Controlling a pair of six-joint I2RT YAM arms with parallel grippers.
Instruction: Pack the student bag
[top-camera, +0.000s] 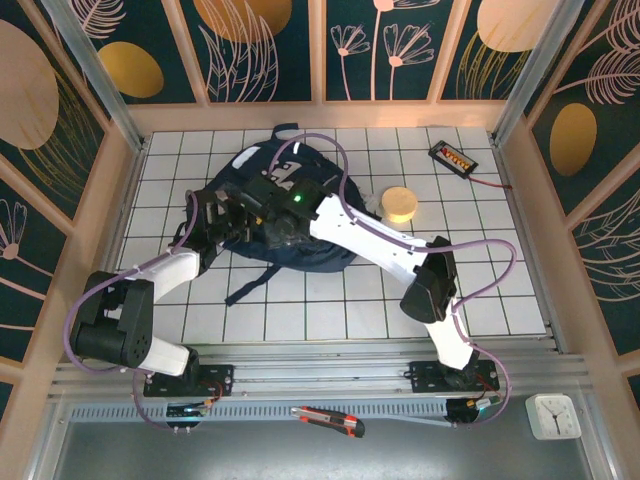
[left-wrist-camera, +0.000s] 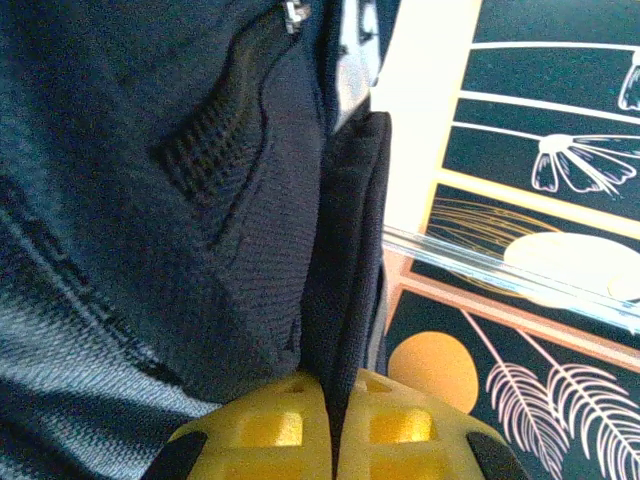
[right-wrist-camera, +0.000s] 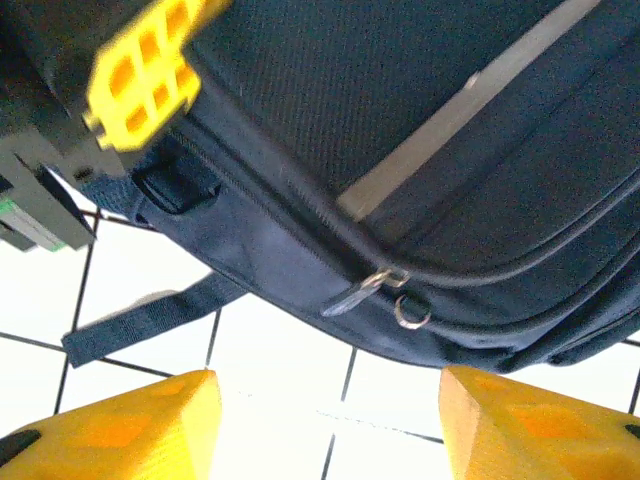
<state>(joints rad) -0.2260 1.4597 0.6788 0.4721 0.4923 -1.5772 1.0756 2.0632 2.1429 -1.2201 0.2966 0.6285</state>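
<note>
The student bag (top-camera: 262, 160) lies flat on the white tiled table (top-camera: 480, 260), in the middle of the overhead view and a little toward the upper part of it, with both arms reaching in over it from the bottom of the frame.

The left gripper (left-wrist-camera: 335, 430) is pressed together on a black padded fold (left-wrist-camera: 345, 260) at the bag's edge. In its wrist view the two yellow fingers meet at the bottom centre with the dark fabric squeezed between them. This hold looks meant to anchor the bag and pull the fabric taut, so that it does not slide or bunch while the other arm works on it.

The right gripper (right-wrist-camera: 330, 425) is spread, its yellow fingers standing apart at the lower left and lower right of its wrist view, with nothing between them. It hangs close over the bag's lower edge, where a metal zip pull (right-wrist-camera: 362, 291) and a small ring (right-wrist-camera: 410, 312) lie just above the gap between the fingers. A pale stripe (right-wrist-camera: 450, 125) runs diagonally across the navy panel above the zip. The jaws look lined up to take the pull and open the zip.

A round yellow object (top-camera: 400, 203) sits just right of the bag, probably an item waiting to be packed.
</note>
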